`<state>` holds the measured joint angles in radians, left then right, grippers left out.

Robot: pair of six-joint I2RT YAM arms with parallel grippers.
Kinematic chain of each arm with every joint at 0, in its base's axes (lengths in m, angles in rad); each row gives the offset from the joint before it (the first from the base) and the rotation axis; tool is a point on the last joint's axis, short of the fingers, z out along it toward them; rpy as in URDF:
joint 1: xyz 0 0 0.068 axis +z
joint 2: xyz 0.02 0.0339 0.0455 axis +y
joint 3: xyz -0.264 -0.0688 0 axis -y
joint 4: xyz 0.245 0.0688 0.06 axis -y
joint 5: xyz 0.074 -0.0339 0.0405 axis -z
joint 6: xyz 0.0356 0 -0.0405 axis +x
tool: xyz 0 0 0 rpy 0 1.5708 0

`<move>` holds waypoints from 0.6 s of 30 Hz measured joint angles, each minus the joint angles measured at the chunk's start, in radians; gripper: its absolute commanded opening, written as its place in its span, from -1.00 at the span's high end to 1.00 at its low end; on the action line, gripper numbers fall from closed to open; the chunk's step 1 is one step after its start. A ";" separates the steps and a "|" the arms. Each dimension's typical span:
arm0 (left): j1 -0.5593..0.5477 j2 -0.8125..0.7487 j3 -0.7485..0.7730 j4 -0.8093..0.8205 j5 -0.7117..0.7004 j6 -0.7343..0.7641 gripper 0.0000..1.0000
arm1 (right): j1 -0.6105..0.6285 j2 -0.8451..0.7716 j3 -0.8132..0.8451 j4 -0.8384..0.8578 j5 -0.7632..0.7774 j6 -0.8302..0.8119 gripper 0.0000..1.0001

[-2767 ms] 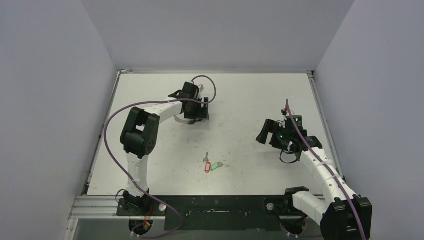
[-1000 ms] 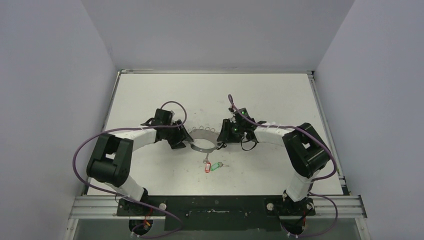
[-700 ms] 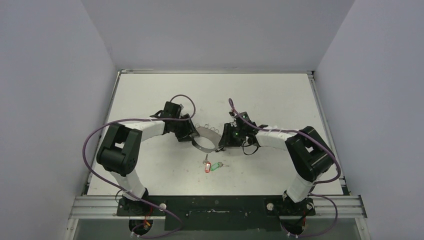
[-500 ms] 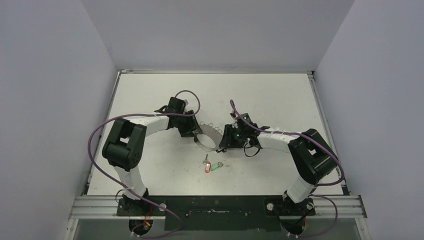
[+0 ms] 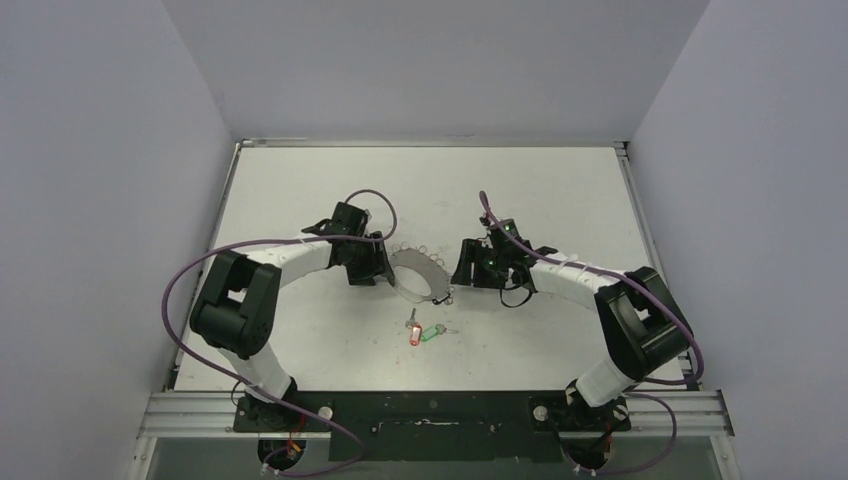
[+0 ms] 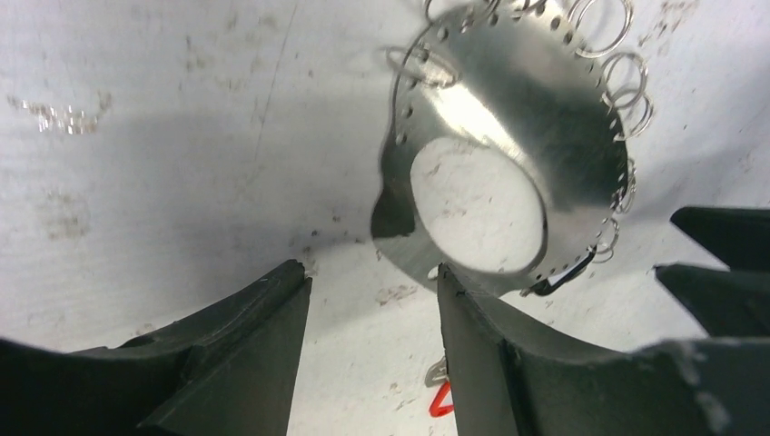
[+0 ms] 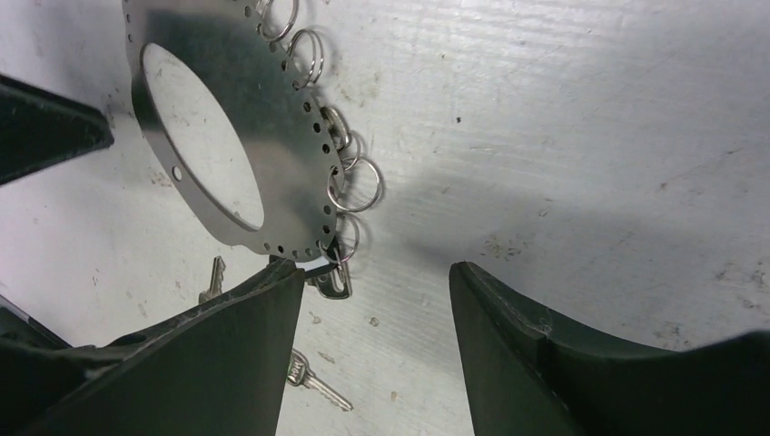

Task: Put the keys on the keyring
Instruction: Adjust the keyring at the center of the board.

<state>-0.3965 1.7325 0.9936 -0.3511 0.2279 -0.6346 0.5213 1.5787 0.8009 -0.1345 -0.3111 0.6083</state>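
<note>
Find the keyring, a shiny perforated plate fringed with split rings, on the table between the two grippers. Note the red-tagged key and green-tagged key lying loose just nearer the bases, neither threaded on. Read the left gripper and the right gripper as both standing wide, gripping nothing, with only bare table between the fingers and the plate's rim just at one tip of each. To do this step well, pinch the plate by its solid rim from one side, clear of the rings, and steady it before sending the other arm for a key. Choose one split ring and keep it turned toward the free arm. Rely on the overhead view for the layout of arms, plate and both coloured tags. Turn to the left wrist view for the oval hole and a sliver of red tag. Turn to the right wrist view for two bare key blades, tags out of shot.
</note>
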 measured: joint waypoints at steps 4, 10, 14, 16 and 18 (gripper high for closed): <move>0.000 -0.051 -0.070 0.019 0.016 -0.011 0.01 | -0.015 0.024 0.012 -0.001 -0.006 -0.002 -0.09; -0.001 -0.079 -0.125 0.076 0.054 -0.047 0.11 | 0.012 0.068 0.020 0.015 -0.027 0.009 0.13; -0.009 -0.063 -0.119 0.086 0.067 -0.060 0.18 | 0.037 0.071 0.017 0.038 -0.039 0.029 0.28; -0.017 -0.039 -0.095 0.085 0.074 -0.062 0.20 | 0.047 0.071 0.012 0.053 -0.040 0.039 0.39; -0.028 -0.004 -0.055 0.082 0.077 -0.061 0.20 | 0.058 0.072 0.007 0.063 -0.044 0.045 0.46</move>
<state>-0.4244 1.7283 0.9390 -0.2695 0.3046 -0.6960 0.5793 1.6505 0.8082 -0.0715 -0.3553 0.6533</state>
